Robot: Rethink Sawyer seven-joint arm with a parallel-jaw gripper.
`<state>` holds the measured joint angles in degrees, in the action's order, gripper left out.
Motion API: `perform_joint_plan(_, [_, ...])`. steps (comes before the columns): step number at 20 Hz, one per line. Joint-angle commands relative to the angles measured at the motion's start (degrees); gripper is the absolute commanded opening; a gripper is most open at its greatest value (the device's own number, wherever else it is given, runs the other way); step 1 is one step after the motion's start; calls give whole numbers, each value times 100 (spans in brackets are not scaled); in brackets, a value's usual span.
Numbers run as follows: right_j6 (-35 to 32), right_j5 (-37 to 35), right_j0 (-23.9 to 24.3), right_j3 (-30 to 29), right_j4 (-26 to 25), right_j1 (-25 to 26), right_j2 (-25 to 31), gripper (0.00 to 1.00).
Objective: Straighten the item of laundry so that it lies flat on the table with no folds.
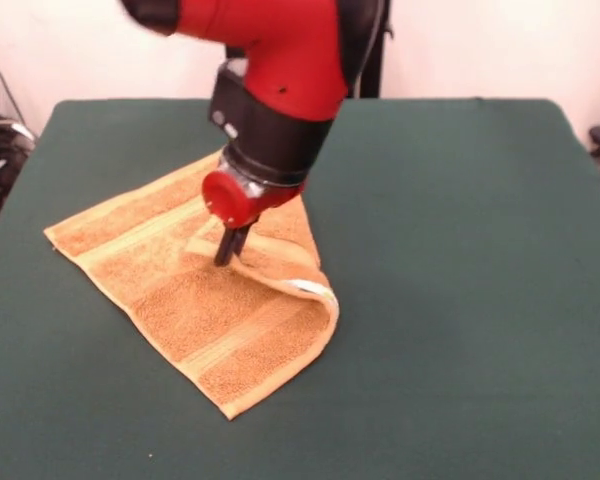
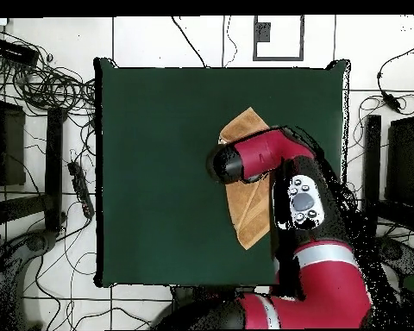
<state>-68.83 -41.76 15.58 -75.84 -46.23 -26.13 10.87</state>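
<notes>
1 towel (image 1: 195, 300) lies on the green worktop (image 1: 460, 300), and everything here is placed against it. In the front view the towel sits toward the picture's left of the worktop's middle, spread like a diamond with 1 corner pointing at the near edge and another at the left. Paler woven bands run across it, 1 near the left corner and 1 near the near corner. Its right-hand side is not flat: an edge is turned over on itself, making a raised, curved fold with a pale rim along the towel's right border.

The red and black arm (image 1: 280, 60) comes down from the picture's top and ends over the towel's upper middle. The tool (image 1: 229, 247) shows as dark fingers close together, pressed down onto the cloth right at the inner end of that fold. They stand narrow, and the cloth seems pinched between them, though the contact point is small and partly hidden by the red collar above.

From overhead, the towel (image 2: 247, 215) appears as a narrow tan strip, with 1 corner poking out beyond the arm and the rest running back toward the robot's base. The arm (image 2: 271, 155) covers its middle, so the tool itself is hidden in that view. The worktop (image 2: 159, 172) around the towel is plain green. No containers show on it.
</notes>
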Motion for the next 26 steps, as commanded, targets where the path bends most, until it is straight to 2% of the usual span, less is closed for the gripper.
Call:
perform_joint_plan(1, [-2725,1022,-1095,-401,-321,50,-747,0])
perform_joint_plan(4, [-3173,1001,-1571,-219,-254,215,-1172,0])
perform_joint_plan(9, [-3603,980,-2056,-166,-13,407,-1591,0])
perform_joint_plan(13, [-3788,734,-2210,-216,298,562,-1598,0])
perform_joint_plan(18, [-3653,-81,-2251,-297,704,703,-1610,0])
perform_joint_plan(26, [-3998,-75,-2540,-201,1007,1033,-1844,0])
